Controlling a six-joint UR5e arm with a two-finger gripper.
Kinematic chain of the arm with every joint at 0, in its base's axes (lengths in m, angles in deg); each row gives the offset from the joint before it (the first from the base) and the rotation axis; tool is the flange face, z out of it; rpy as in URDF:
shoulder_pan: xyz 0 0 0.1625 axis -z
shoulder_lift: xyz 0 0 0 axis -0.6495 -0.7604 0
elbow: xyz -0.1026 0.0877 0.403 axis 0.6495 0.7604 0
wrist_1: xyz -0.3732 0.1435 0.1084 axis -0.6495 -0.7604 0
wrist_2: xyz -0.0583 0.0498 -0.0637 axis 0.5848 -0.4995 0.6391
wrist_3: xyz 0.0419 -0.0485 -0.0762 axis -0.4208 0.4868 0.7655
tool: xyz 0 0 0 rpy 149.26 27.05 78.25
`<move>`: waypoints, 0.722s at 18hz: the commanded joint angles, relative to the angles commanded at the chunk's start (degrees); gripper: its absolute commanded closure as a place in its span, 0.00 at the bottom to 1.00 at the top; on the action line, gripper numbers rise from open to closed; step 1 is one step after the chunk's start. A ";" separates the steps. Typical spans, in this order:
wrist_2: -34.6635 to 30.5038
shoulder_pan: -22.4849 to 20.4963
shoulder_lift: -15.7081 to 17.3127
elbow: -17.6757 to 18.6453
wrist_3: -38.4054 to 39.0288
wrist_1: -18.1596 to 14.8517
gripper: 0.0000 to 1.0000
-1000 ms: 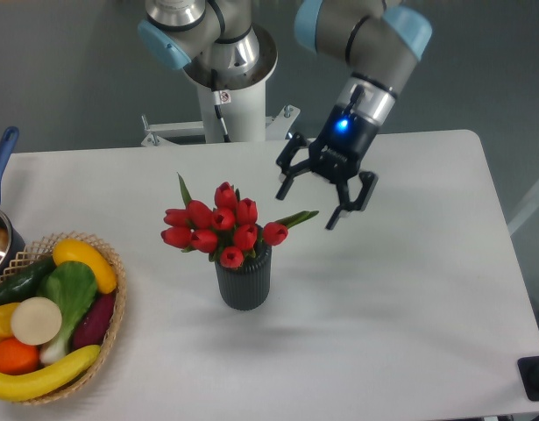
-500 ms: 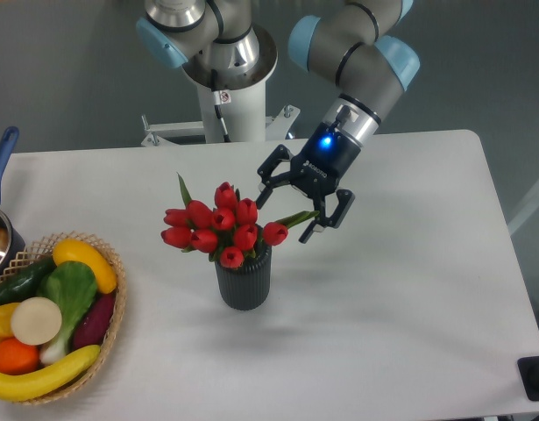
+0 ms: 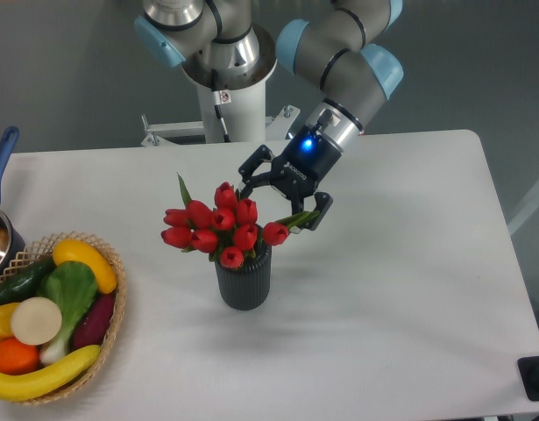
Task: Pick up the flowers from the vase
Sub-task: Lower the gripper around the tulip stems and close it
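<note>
The flowers point(image 3: 218, 223), a bunch of red tulip buds with green leaves, stand upright in the dark grey ribbed vase point(image 3: 244, 279) near the middle of the table. My gripper point(image 3: 280, 200) is open and hangs just right of and behind the buds, tilted towards them. One finger point(image 3: 249, 167) is near the top rear bud, the other finger point(image 3: 319, 210) is by the green leaf that sticks out to the right. Nothing is held.
A wicker basket point(image 3: 118, 309) with toy fruit and vegetables sits at the front left. A pot with a blue handle point(image 3: 1, 158) is at the left edge. The robot's base point(image 3: 230, 79) stands behind the table. A black object point(image 3: 535, 378) lies at the front right corner.
The gripper has moved left and a little down, from right of the vase to right beside the flower heads. It stays open. The flowers and vase have not moved.
</note>
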 joint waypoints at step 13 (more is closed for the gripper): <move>-0.17 2.28 -2.55 -0.35 -0.97 2.20 0.00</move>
